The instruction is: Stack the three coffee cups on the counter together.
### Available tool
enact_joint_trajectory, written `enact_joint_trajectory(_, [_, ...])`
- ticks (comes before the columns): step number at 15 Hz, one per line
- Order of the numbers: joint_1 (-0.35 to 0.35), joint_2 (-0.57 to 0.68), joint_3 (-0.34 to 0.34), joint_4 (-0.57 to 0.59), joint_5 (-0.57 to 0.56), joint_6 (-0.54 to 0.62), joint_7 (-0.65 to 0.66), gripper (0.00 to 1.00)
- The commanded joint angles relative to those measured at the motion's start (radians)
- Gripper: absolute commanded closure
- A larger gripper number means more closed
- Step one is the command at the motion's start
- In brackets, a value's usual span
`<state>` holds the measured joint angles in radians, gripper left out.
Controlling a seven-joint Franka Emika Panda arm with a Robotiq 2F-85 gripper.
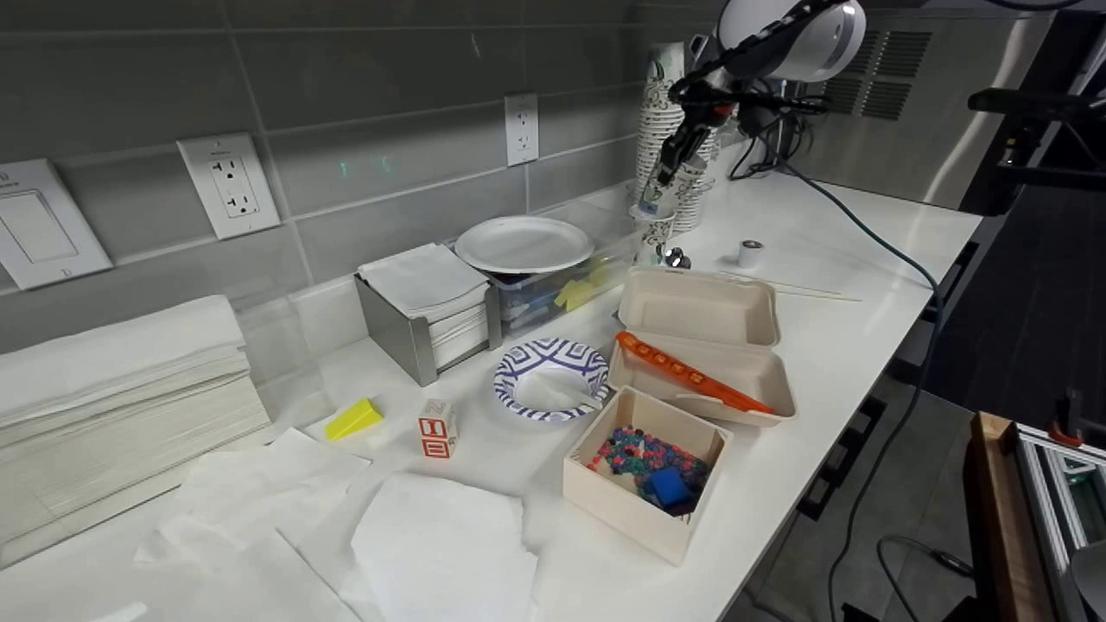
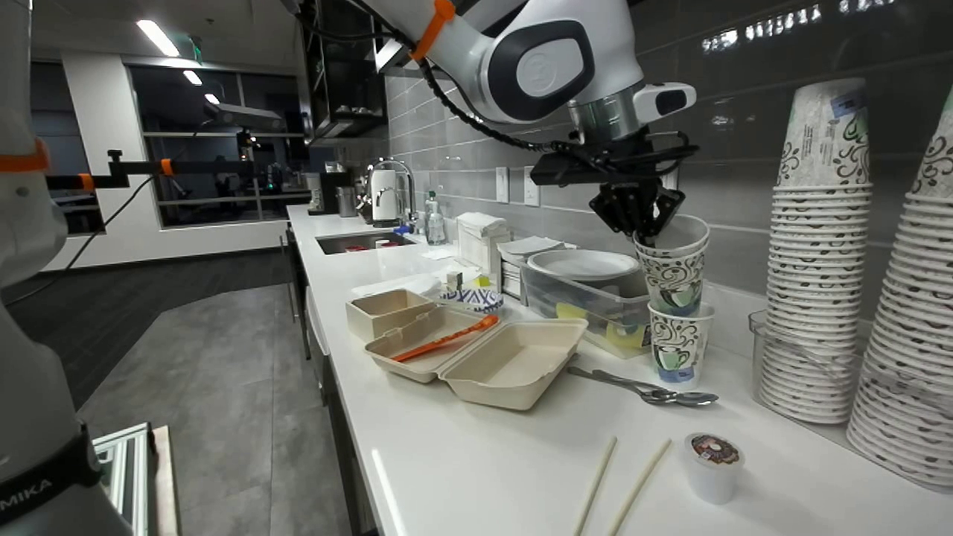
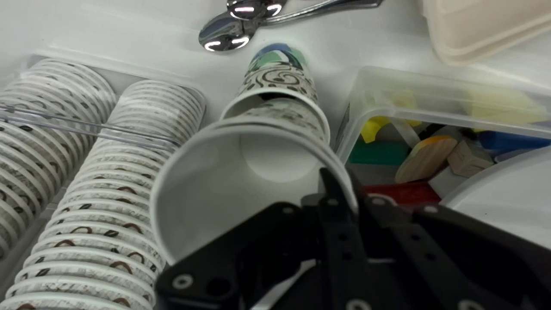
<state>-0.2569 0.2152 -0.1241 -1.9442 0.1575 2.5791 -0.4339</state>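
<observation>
My gripper (image 2: 646, 234) is shut on the rim of a patterned paper cup (image 2: 674, 283), one finger inside the wall and one outside. A double rim shows, so two cups look nested there. The held cups are slightly tilted. A lower cup (image 2: 677, 346) stands upright on the counter directly beneath, and the held cups' base is at its mouth. The wrist view shows the held cups' inside (image 3: 202, 189) and the lower cup (image 3: 277, 79) beyond, with the held base over or just inside its opening. How deep it sits is hard to tell.
Tall cup stacks (image 2: 819, 298) stand in a clear holder beside the cups. A clear bin (image 2: 551, 305) with a white plate (image 2: 584, 264) on top is on the other side. Spoons (image 2: 670, 397), a coffee pod (image 2: 713, 469), sticks (image 2: 640, 487) and an open takeout box (image 2: 514, 365) lie nearby.
</observation>
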Motion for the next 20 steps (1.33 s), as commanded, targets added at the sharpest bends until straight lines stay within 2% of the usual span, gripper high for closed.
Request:
enact_joint_trajectory(1, [0.008,0.006,-0.016,-0.016,-0.072,0.029,0.041,0.63])
enact_joint_trajectory(3, [0.006,-0.007,-0.021,-0.023,-0.101,0.029,0.047,0.50])
enact_joint_trajectory(6, [0.010,-0.068,-0.045,-0.049,-0.169,-0.051,0.077,0.26])
enact_joint_trajectory(9, [0.010,-0.136,-0.079,-0.047,-0.262,-0.289,0.138,0.04])
enact_joint_trajectory(10, [0.003,-0.160,-0.084,-0.045,-0.264,-0.378,0.133,0.01])
enact_joint_trajectory(17, [-0.026,-0.364,-0.153,-0.227,0.015,-0.323,-0.205,0.00])
enact_joint_trajectory(20, [-0.018,-0.460,-0.207,-0.269,0.070,-0.362,-0.348,0.00])
